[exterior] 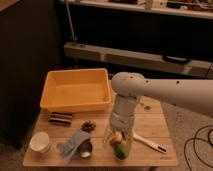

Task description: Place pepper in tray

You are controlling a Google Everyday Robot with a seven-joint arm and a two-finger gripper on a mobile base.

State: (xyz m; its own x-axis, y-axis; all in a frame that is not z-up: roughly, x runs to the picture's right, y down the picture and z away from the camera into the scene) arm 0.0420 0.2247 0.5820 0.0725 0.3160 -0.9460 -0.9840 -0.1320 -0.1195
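The gripper hangs from the white arm, pointing down at a slant over the near edge of the wooden table, in front of the tray's right-hand corner. Its two fingers are spread wide, one on each side of what lies under them, with nothing clamped. Between them sits the pepper, small, dark green and resting on the table, well clear of the tray and on the side nearest the camera. An orange fruit lies just beside the pepper on its tray-ward side, also within the fingers' span, so close that I cannot tell whether the two touch. Right of the pepper lies a white utensil. In front of the tray's left half are a grey-blue cloth, a small metal cup, a white cup and a dark cylinder. The step in hand looks like the reach for the pick; the tray holds nothing yet. The next move calls for closing on the pepper alone, low enough to catch it without taking the orange fruit along, then lifting and carrying it back and left over the tray's front wall.
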